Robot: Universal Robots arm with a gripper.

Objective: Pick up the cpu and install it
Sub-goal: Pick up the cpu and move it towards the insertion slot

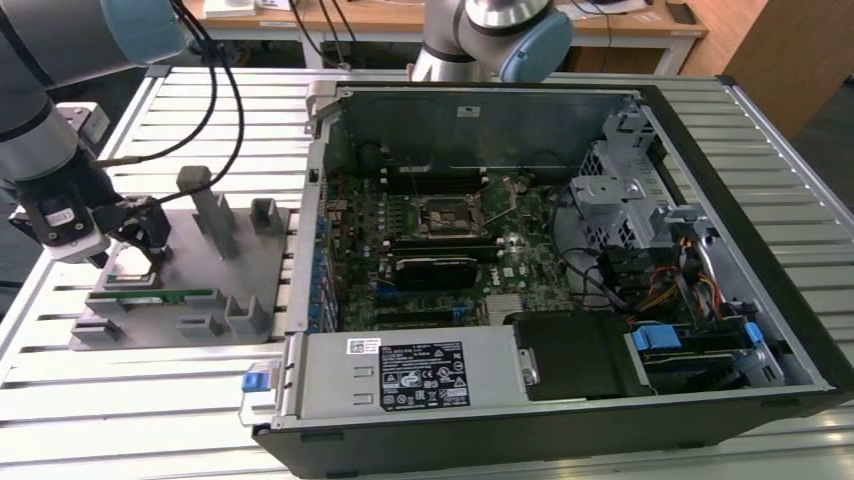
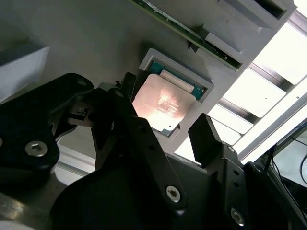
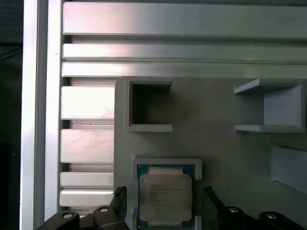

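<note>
The arm [image 1: 34, 110] is silver-grey tubing with a rounded pale blue joint cap [image 1: 140, 25]. Thin black cables [image 1: 238, 105] hang from it above the gripper [image 1: 130, 252]. A white block [image 1: 60, 240] sits just beside the gripper. In the second wrist view the angular fingers [image 2: 144, 139] are matte black, studded with round silver screws [image 2: 173, 193].

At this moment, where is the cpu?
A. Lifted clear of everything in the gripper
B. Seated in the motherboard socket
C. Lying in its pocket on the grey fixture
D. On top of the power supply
C: in the first wrist view the cpu lies flat in its pocket on the grey fixture, with the open gripper straddling it without gripping it.
</note>
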